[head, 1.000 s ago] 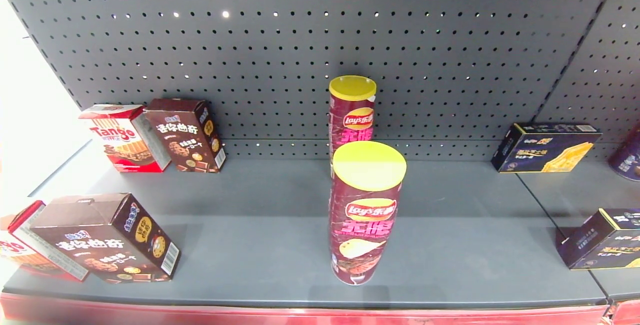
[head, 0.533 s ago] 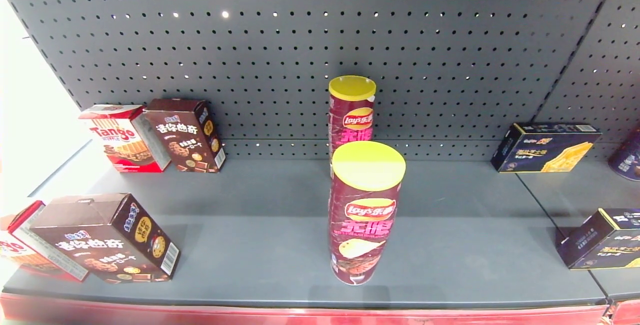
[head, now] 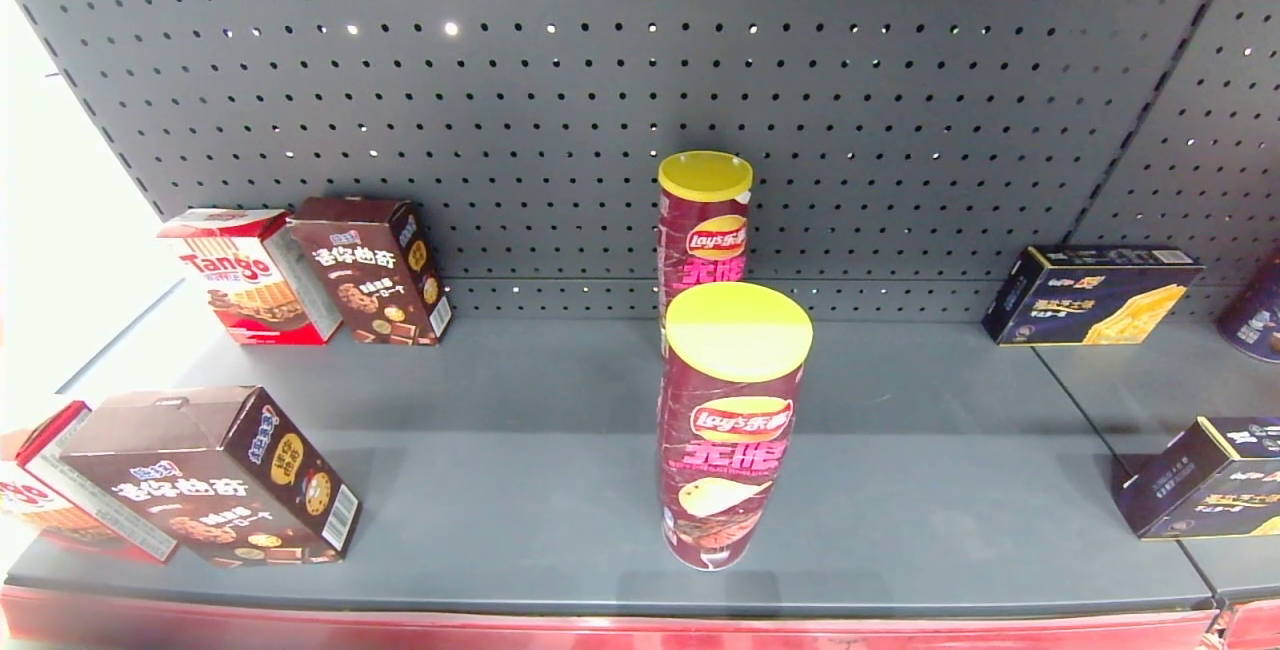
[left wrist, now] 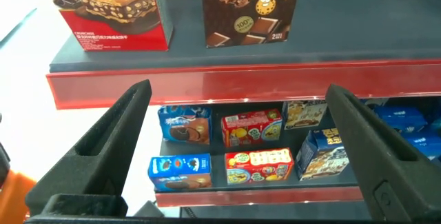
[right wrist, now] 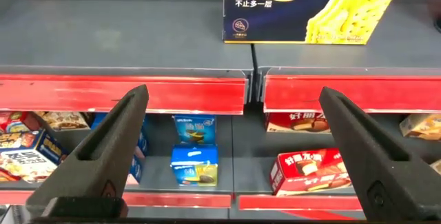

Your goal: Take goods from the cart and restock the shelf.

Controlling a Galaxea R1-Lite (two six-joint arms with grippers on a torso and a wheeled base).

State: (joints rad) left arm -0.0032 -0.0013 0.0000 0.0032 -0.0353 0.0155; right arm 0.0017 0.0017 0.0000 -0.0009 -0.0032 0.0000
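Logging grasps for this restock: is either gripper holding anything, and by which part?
Nothing is held: the left gripper and the right gripper both stand open, with no item between their fingers.

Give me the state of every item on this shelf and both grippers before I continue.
Front chip can: upright, lid on.
Rear chip can: upright, lid on, by the back panel.
Rear red wafer box: standing, closed.
Rear brown cookie box: standing, closed.
Front brown cookie box: standing, closed.
Rear blue box: closed.
Front blue box: standing.
Left gripper: open, empty.
Right gripper: open, empty.
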